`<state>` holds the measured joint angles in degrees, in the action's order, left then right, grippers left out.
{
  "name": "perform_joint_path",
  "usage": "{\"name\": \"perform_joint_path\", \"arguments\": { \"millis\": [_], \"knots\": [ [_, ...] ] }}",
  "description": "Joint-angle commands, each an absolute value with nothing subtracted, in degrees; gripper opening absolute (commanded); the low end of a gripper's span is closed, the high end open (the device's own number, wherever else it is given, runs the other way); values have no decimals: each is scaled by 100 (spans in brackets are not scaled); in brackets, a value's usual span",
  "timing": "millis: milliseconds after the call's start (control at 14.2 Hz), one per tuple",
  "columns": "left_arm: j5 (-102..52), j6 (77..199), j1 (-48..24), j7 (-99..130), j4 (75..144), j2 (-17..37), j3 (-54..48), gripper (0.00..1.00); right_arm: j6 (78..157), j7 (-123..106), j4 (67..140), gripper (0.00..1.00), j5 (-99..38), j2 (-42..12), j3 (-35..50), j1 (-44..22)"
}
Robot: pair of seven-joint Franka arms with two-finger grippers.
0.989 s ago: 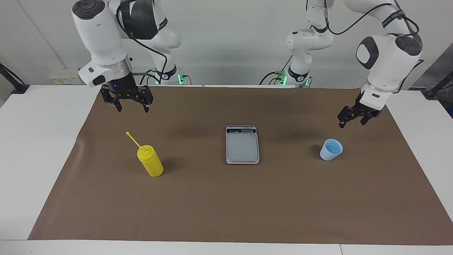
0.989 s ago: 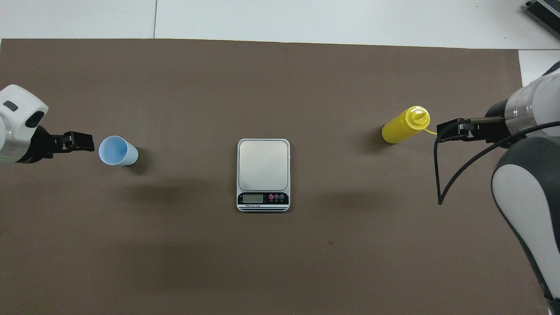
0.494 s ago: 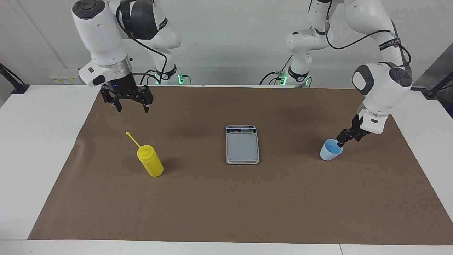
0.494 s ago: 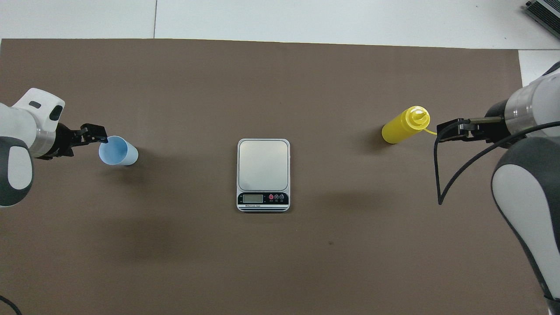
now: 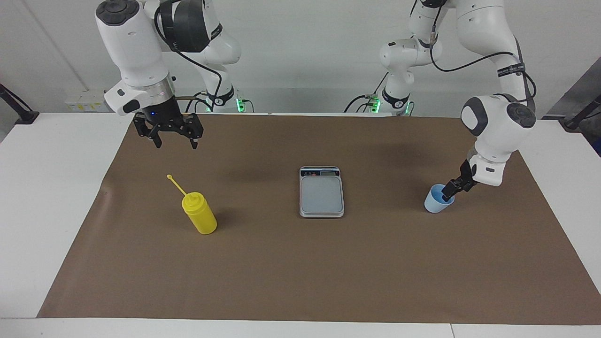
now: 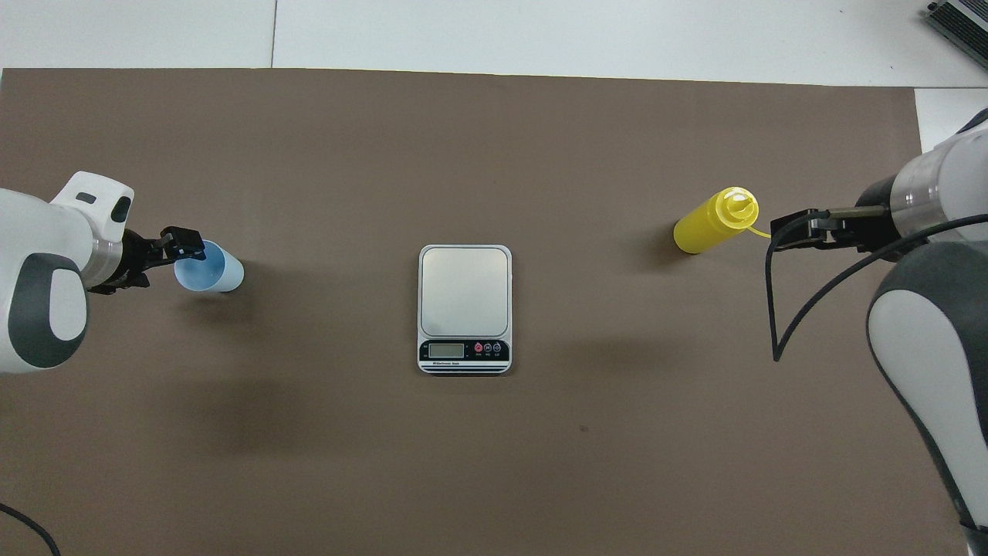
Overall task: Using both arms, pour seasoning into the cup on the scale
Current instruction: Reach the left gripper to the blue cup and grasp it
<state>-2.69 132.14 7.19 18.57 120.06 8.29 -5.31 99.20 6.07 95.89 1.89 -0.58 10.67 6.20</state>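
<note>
Overhead view puts the small flat rectangular digital scale [image 6: 465, 309], silver-grey on top with a dark display strip, nearest the robots of the three task things, in the middle of the brown paper mat [image 6: 478, 463] that covers the white table [image 6: 617, 31]; its display edge faces the robots and its platform is bare. A little farther out, toward the left arm's end, stands the small light blue tapered cup [image 6: 210, 268], upright on the mat. The left gripper [image 6: 184, 245] is down at the cup's rim, on the side away from the scale, its black fingers parted to either side of the rim wall; whether they touch the cup cannot be told. Farther still, toward the right arm's end, the bright yellow plastic squeeze bottle [image 6: 715, 221] stands upright, its thin tether strap sticking out from the domed cap. The right gripper [image 5: 174, 141] hangs in the air over the mat beside the bottle, fingers wide apart and empty, waiting.
</note>
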Motion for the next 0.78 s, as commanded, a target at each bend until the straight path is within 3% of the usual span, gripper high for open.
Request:
{"name": "perform_joint_path", "arguments": {
  "millis": [0,141,212,565,706],
  "knots": [
    [-360,13508,721,1898,12208,799,-545,100,9923,431,9650,100,79,26,1046,650],
    [-360,13684,721,1890,12261,887,-545,100,9923,431,9650,100,79,26,1046,650],
    [-360,13711,721,1881,12269,914,-545,94,9923,431,9650,100,70,26,1046,650],
    [-352,13825,642,1837,12261,976,-545,34,9923,431,9650,100,79,26,1046,650],
    [-352,13782,589,1811,12235,976,-545,0,9923,431,9650,100,79,26,1046,650]
  ]
}}
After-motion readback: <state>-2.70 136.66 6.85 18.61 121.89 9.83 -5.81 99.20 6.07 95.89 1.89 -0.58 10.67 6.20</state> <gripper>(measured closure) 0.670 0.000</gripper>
